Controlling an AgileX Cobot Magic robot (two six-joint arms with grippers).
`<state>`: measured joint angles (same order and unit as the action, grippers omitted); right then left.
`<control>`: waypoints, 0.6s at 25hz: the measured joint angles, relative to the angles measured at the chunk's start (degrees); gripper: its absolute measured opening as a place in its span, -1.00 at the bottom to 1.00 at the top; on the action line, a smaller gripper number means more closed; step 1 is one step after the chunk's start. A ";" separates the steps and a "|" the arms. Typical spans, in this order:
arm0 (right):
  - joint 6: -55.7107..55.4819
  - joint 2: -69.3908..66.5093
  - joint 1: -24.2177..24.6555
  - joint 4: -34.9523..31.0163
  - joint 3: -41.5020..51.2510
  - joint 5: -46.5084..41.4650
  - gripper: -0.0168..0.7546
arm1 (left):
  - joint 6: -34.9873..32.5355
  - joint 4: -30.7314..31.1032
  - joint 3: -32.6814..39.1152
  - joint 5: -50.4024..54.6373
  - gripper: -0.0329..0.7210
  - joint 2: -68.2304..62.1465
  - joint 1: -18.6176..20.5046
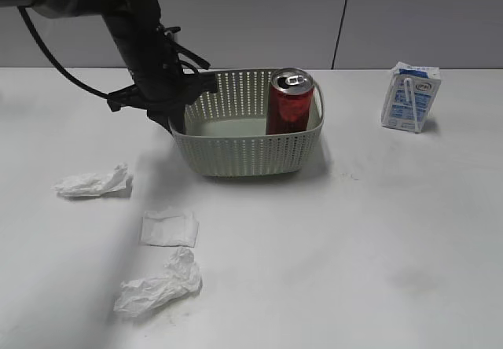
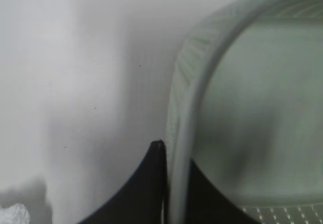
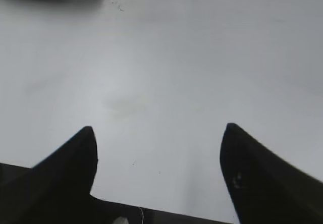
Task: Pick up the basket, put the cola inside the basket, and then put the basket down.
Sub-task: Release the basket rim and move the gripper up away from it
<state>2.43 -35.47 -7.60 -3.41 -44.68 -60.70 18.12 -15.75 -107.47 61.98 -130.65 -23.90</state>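
The basket sits on the white table toward the back centre, with clear surface on its right side up to the drink carton, which stands well apart near the far right. Three crumpled tissues lie scattered on the left front area, away from the basket.

The left gripper is at the basket's left rim. In the left wrist view its fingers are pressed onto the rim wall, one finger outside and one inside. The right gripper hangs over bare table with its fingers spread wide, holding nothing.

The cola stands upright inside the basket, against the right end. The basket is pale green plastic with rounded corners and perforated walls; the can is red with a silver top.
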 joint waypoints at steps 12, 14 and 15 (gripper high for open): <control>0.00 24.70 0.00 0.00 15.01 6.21 0.52 | -0.65 1.01 0.00 -1.41 0.08 -0.77 -2.06; 0.00 27.14 0.00 0.00 17.47 6.41 0.52 | -1.34 1.01 0.00 -0.54 0.55 -0.77 -2.06; 0.00 28.35 0.00 0.00 18.52 6.46 0.52 | -1.70 1.01 0.00 0.24 0.69 -0.77 -1.94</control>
<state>2.43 -7.12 -7.60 -3.41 -26.16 -54.23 16.42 -14.73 -107.47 62.22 -131.42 -25.84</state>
